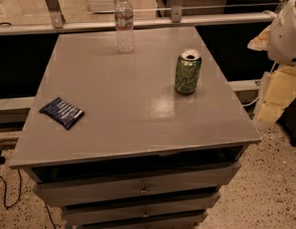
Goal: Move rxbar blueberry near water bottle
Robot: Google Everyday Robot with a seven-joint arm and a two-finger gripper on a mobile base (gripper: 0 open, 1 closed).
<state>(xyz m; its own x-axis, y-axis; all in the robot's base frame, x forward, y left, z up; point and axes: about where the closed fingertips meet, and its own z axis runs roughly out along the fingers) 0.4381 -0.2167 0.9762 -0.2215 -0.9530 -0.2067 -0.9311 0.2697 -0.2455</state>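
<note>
You have only part of the gripper in this view: its cream fingers are cut off by the right edge, but it is open and has hold of nothing. All else you see of the machine is a white rounded shell [287, 30] at the upper right edge, possibly part of the robot's arm, hanging well clear of everything on the table. The rxbar blueberry [62, 112] lies flat near the left edge of the grey cabinet top [133, 123], towards the front, turned at a slant to that edge, with nothing touching it. It is on the opposite side of the top from that white shell. The water bottle [124, 23] stands upright with its cap on at the far edge, roughly in the middle, well apart from the bar. The green soda can [187, 72] stands upright on the right half, between the bottle and the front right corner, touching neither. Below the top you see drawers [143, 187], the uppermost gap slightly open. A metal rail [224, 19] runs behind the cabinet, and a black cable [5, 194] trails over the speckled floor at lower left.
</note>
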